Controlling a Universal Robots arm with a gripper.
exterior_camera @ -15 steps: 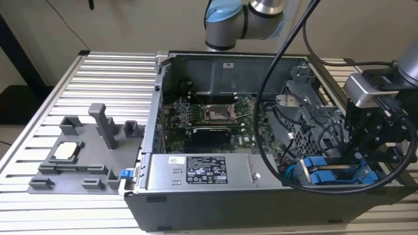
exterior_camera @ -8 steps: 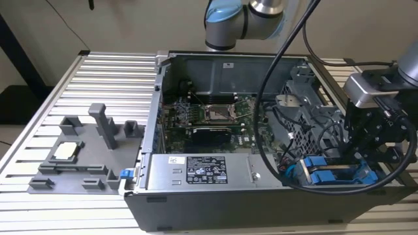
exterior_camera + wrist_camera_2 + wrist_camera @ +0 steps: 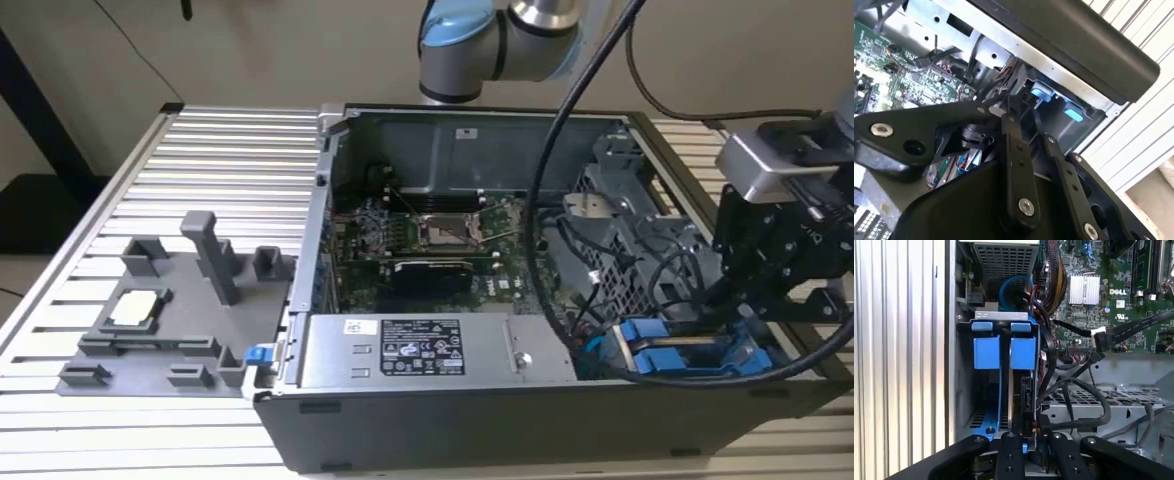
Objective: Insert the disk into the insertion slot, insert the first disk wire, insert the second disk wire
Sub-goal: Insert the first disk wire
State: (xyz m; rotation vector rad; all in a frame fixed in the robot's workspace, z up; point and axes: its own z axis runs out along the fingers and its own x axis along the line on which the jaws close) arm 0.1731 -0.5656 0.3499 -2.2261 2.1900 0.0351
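In the first wrist view, the insertion slot is a grey metal bay with two blue tabs at its mouth. The disk stands edge-on in the bay under one blue tab. The bay beside it holds only a blue rail. My gripper hovers at the disk's exposed end and looks shut on the black plug of a disk wire. Further black wires loop away beside it. In the exterior view, the gripper reaches into the case's front corner, just above the blue tabs.
The open computer case lies on a slatted metal table. Inside are a motherboard, a grey power supply and a perforated cage strung with cables. A grey fixture stands on the exterior view's left.
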